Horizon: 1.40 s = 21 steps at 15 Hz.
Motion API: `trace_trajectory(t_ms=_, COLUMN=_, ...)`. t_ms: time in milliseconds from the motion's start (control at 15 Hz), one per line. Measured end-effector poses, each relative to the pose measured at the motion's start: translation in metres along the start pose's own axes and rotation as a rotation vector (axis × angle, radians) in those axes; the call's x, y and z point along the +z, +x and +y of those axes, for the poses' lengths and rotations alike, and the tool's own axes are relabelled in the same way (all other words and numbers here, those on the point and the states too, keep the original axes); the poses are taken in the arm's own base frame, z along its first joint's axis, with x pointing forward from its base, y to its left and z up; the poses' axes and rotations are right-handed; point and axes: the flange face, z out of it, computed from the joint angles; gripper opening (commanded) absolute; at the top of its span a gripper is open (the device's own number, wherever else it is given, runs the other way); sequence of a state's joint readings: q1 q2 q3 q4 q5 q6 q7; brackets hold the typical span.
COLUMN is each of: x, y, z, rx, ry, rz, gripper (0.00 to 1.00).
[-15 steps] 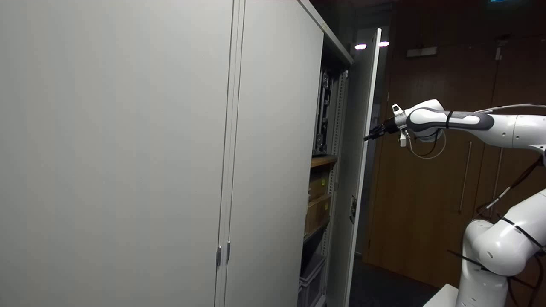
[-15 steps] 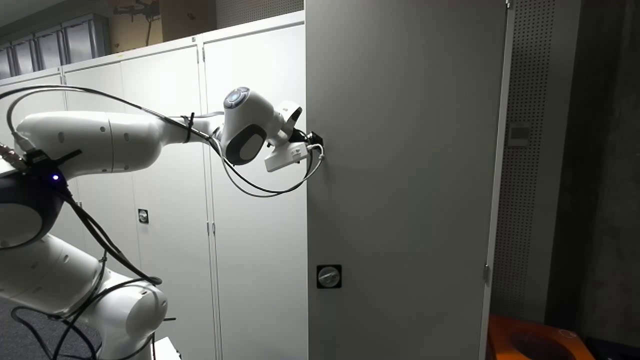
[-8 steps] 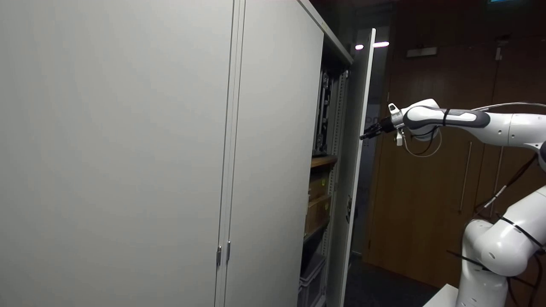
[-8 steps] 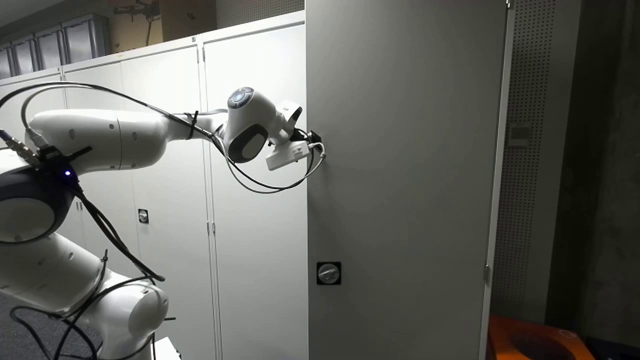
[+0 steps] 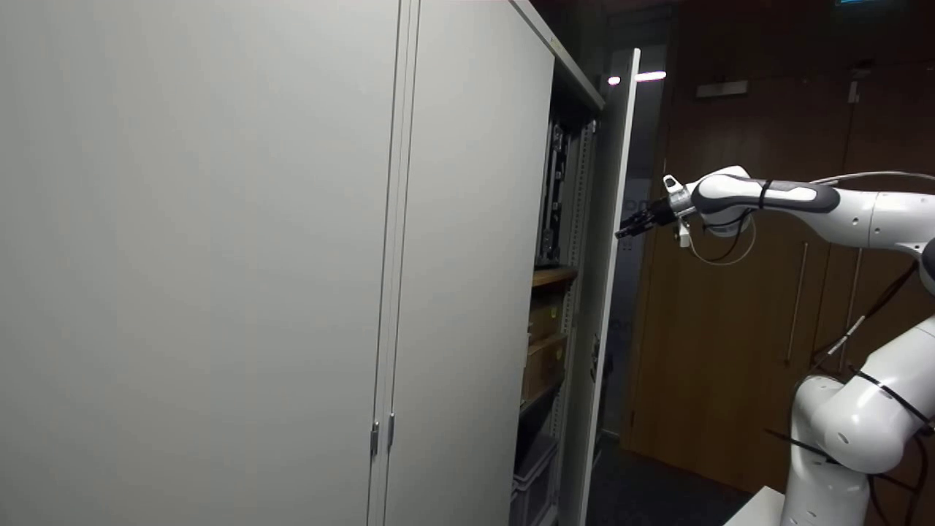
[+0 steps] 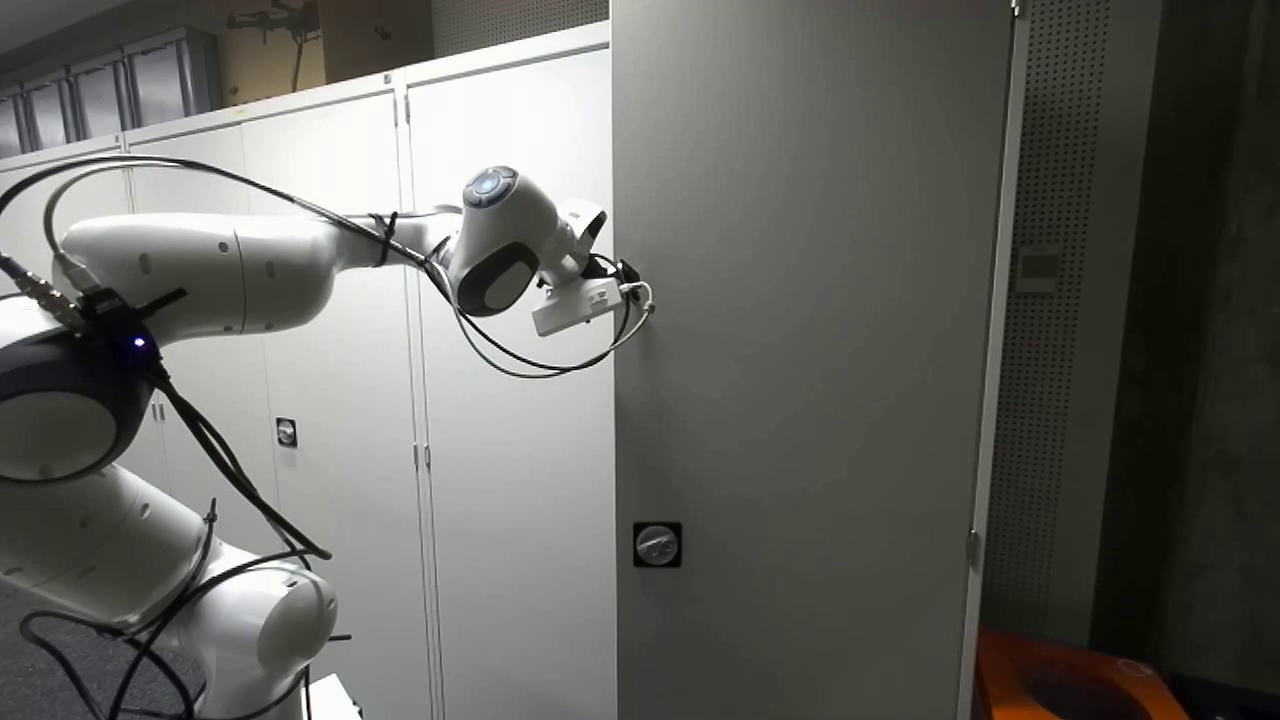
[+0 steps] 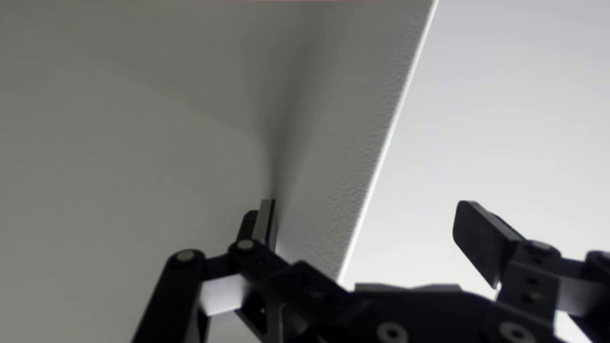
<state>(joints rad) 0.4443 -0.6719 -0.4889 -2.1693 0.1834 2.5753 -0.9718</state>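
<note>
A tall grey cabinet door (image 6: 800,350) stands partly open; it also shows in an exterior view (image 5: 613,277) and fills the left of the wrist view (image 7: 167,119). A round lock knob (image 6: 657,545) sits low near its free edge. My gripper (image 7: 367,205) is open and holds nothing. One fingertip appears to touch the door's outer face near the free edge. The other finger hangs past that edge, before a bright white surface. In an exterior view the gripper (image 5: 628,228) is at the door edge; in an exterior view the gripper (image 6: 622,278) is partly hidden by the wrist.
Closed white cabinet doors (image 6: 510,400) stand behind the arm. The open cabinet holds a wooden shelf (image 5: 553,276), cardboard boxes (image 5: 546,358) and grey bins (image 5: 535,482). Cables (image 6: 540,372) loop below the wrist. An orange object (image 6: 1075,675) lies beside the door. Wooden doors (image 5: 730,307) stand behind.
The door has swung a little towards the cabinet, its free edge moving left in an exterior view. The arm has moved along with it. The gripper stays at the door edge.
</note>
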Motion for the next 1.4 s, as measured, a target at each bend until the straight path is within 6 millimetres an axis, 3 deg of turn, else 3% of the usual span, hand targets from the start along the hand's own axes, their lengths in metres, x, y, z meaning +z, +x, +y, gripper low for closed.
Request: trace_trajectory(t_ms=1400, x=-0.0017, y=0.0029, z=0.0003, rx=-0.007, ry=0.008, rz=-0.034, gripper=1.00)
